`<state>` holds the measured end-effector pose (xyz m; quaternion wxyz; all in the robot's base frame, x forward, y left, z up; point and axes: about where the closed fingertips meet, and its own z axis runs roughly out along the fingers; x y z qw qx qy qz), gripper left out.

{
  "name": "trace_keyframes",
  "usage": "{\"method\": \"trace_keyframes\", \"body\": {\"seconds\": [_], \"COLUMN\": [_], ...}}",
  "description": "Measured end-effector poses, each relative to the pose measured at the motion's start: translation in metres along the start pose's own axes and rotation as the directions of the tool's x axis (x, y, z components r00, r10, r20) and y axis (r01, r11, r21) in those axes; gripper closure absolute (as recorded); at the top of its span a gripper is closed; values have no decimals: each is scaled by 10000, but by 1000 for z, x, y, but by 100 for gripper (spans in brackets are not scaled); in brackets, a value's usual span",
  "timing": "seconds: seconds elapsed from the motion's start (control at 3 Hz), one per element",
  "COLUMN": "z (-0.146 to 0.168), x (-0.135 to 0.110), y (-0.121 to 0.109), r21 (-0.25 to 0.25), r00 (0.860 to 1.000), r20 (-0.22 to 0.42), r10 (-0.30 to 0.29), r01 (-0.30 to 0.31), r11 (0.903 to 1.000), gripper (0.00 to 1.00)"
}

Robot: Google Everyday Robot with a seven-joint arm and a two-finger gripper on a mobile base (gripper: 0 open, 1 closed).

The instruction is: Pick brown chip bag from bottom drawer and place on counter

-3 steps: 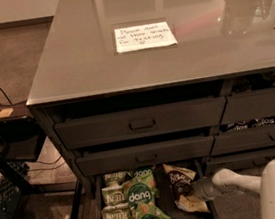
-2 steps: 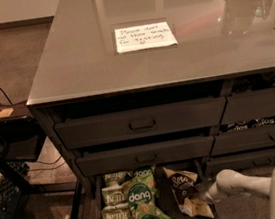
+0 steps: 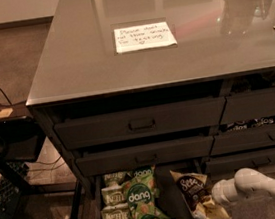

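Several green snack bags (image 3: pixel 139 198) lay heaped at the left of the open bottom drawer (image 3: pixel 168 204), overlapping one another below the two shut handled drawers (image 3: pixel 140 124). Just right of them, across a strip of bare drawer floor, the brown chip bag (image 3: pixel 194 195) stood tilted, its top edge leaning left and raised toward the drawer front above, its pale lower corner hanging down to the right. A moment before, it had sat lower and flatter in the drawer, so the clearest change was that the bag had tipped up and risen a little while the white arm (image 3: pixel 268 185) drew slightly back to the right. The end effector (image 3: pixel 215 194) was pressed against the bag's right edge, at the right side of the drawer; it was clamped shut, and the bag's raised pose suggested it was being carried. If so, the pick was probably under way, and the lift out of the drawer and up to the tabletop (image 3: pixel 71 65), where a white note (image 3: pixel 144 36) lay, remained to be done.
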<state>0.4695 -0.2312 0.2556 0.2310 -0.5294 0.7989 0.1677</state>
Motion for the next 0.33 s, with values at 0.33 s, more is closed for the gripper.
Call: {"method": "trace_keyframes", "body": {"seconds": [0.33], "z": [-35], "x": [-26], "y": [8], "r21": [-82], "r00": [9972], "r20": [373], "r10": [-652], "r01": [656], "r11": [9978], "gripper": [100]}}
